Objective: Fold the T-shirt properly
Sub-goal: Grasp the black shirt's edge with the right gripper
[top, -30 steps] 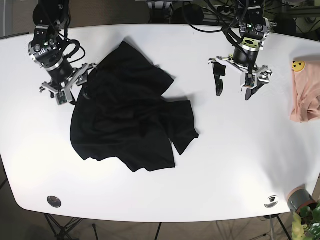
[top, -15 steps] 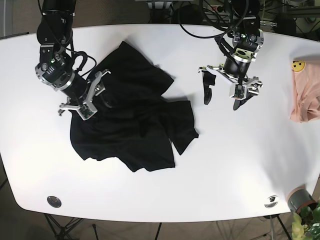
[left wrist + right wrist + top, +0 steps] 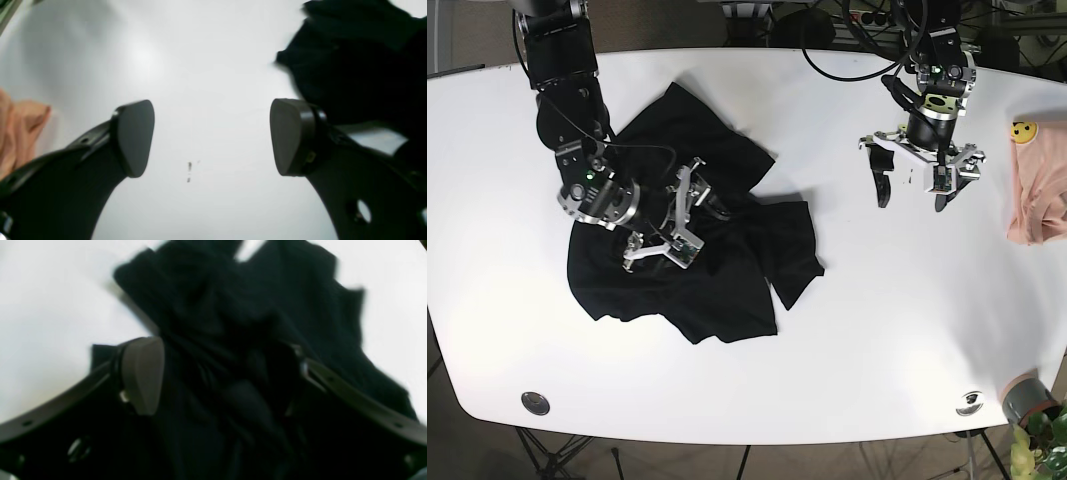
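Observation:
The black T-shirt (image 3: 697, 250) lies crumpled on the white table (image 3: 877, 330), left of centre. My right gripper (image 3: 670, 222) hangs over the shirt's middle. In the right wrist view this gripper (image 3: 217, 376) is open, with bunched black cloth (image 3: 233, 316) filling the gap between its fingers; I cannot tell whether they touch it. My left gripper (image 3: 914, 188) is open over bare table, well right of the shirt. In the left wrist view the gripper (image 3: 211, 136) has nothing between its fingers, and a shirt edge (image 3: 360, 66) shows at the upper right.
A peach cloth (image 3: 1039, 195) with a yellow smiley (image 3: 1024, 130) lies at the table's right edge, also visible as peach cloth (image 3: 16, 133) in the left wrist view. A grey cup (image 3: 1025, 398) and a plant sit at the front right corner. Round fittings (image 3: 535, 402) dot the front edge.
My right gripper has moved from the shirt's left edge rightward to over its middle. My left gripper swung left, then back right and slightly nearer, staying open.

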You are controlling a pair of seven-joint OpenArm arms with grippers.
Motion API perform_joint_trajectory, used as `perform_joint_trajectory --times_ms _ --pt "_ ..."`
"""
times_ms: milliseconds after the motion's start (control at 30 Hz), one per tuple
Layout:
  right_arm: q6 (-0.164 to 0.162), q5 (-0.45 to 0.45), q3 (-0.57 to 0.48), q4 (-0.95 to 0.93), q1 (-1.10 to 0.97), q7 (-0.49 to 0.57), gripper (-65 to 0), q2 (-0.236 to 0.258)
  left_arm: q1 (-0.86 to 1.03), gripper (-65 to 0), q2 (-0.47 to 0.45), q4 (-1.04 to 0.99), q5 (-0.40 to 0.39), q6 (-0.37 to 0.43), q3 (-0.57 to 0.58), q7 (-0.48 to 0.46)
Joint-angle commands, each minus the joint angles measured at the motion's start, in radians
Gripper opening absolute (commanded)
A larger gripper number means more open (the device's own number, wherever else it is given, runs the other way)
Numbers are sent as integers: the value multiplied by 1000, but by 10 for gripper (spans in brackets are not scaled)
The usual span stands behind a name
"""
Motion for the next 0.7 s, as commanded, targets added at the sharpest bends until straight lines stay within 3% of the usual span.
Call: perform_joint_trajectory --times_ms 0,167,300,500,667 --pt "0 17 -61 -16 56 22 -190 3 -4 -139 -3 15 -15 -3 -30 -28" --pt "0 17 -198 -101 144 22 -185 -36 -2 -139 -1 13 -15 -3 -67 -28" --pt "20 16 -262 -196 204 22 -184 -85 22 -139 -3 13 -15 -3 -65 -28" --pt "20 10 -292 -364 290 22 -184 -168 27 -139 0 13 -15 -3 -64 -28" --pt "20 10 -335 -467 354 24 -184 -203 39 -139 0 1 -16 -3 -62 -28"
